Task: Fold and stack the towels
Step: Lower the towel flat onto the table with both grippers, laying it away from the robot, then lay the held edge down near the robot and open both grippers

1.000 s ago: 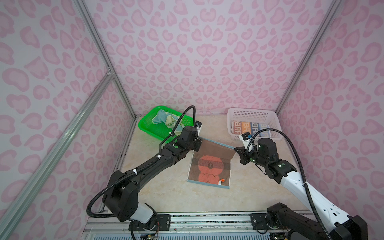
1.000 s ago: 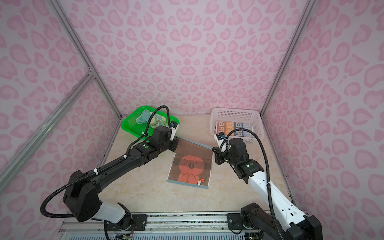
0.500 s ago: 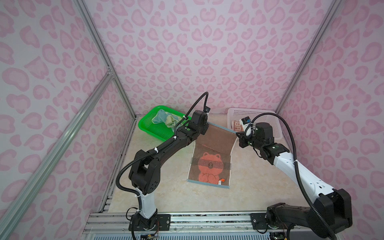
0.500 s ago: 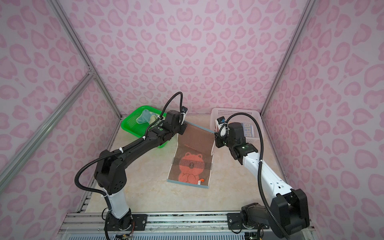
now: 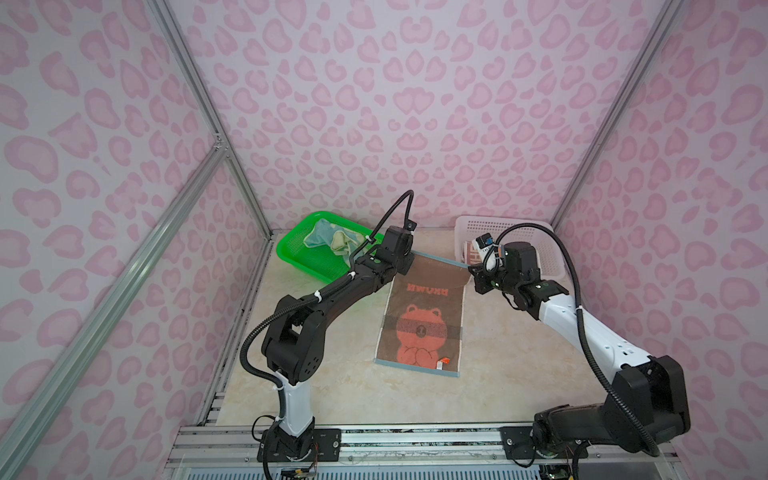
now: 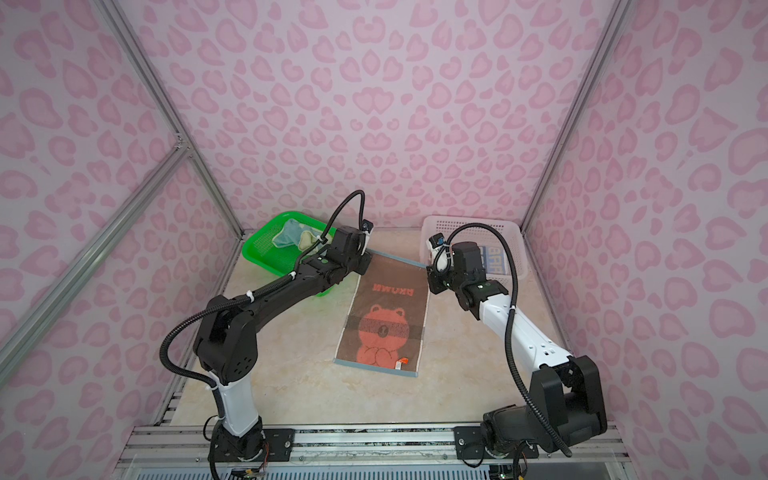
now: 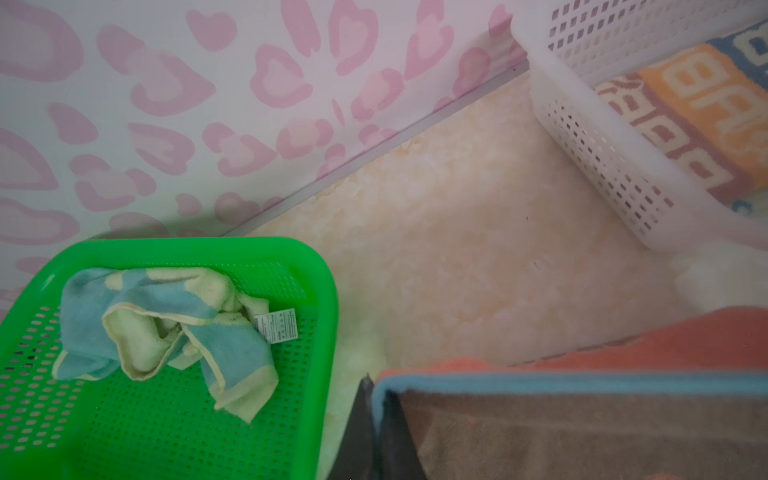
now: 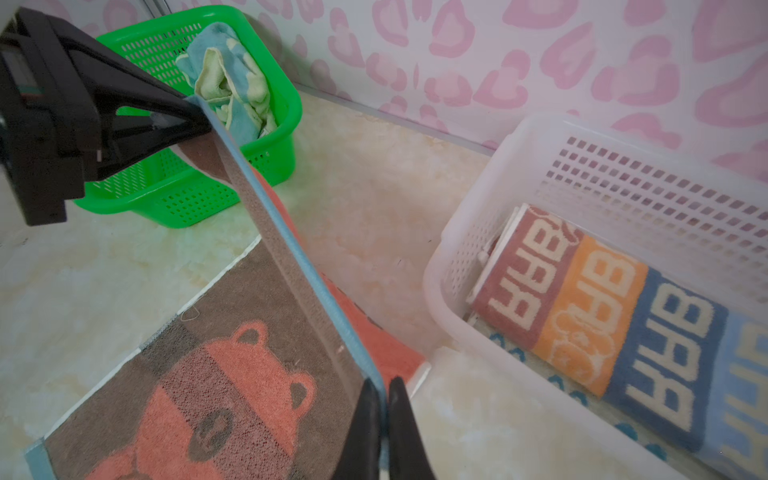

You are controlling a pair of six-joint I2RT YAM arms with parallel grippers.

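Left tool, right tool, pinching BROWN-lettered towel

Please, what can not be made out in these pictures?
- Lettered towel in the white basket: right arm covers most of it in both top views.
- Cloth under it: right wrist view shows only a strip with blue marks.
- Label on the yellow-teal towel: print too small, left wrist view.
- Left gripper: blurred and cut off at the left wrist view's edge.

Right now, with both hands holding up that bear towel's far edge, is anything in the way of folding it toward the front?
Nothing visible does. The left hand and right hand pinch the far corners of the bear towel, whose near half lies flat on the table with nothing on it.
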